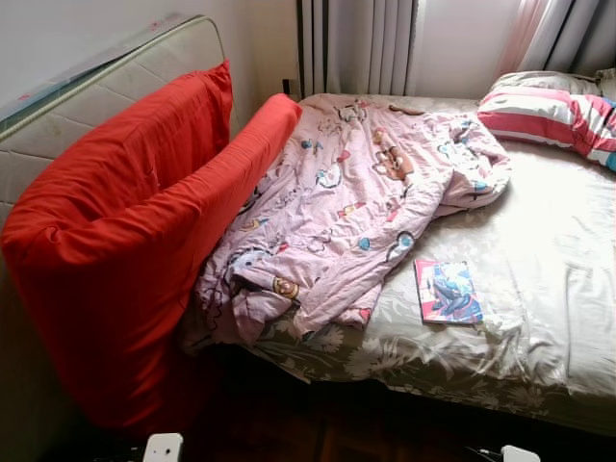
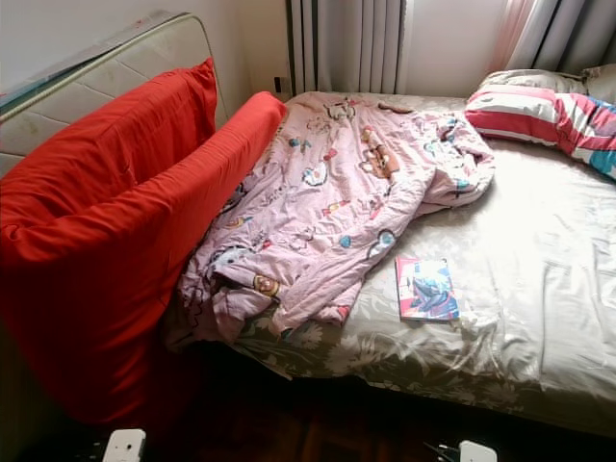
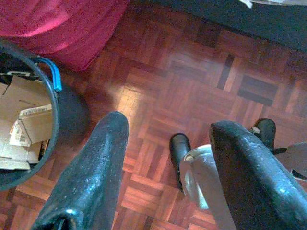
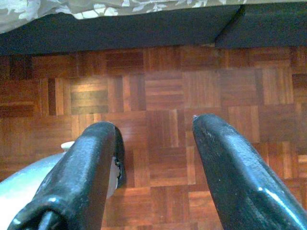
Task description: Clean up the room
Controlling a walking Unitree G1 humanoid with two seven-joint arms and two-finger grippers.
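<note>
A crumpled pink cartoon-print blanket lies across the left half of the bed. A book with a blue and red cover rests on the sheet near the bed's front edge. A striped red and white pillow sits at the far right corner. My left gripper hangs open over the parquet floor, holding nothing. My right gripper is also open, above the floor beside the bed's dark base.
A big red cushion leans against a padded board left of the bed. A black bucket with a blue handle, holding cardboard scraps, stands on the floor near the left gripper. Curtains hang behind the bed.
</note>
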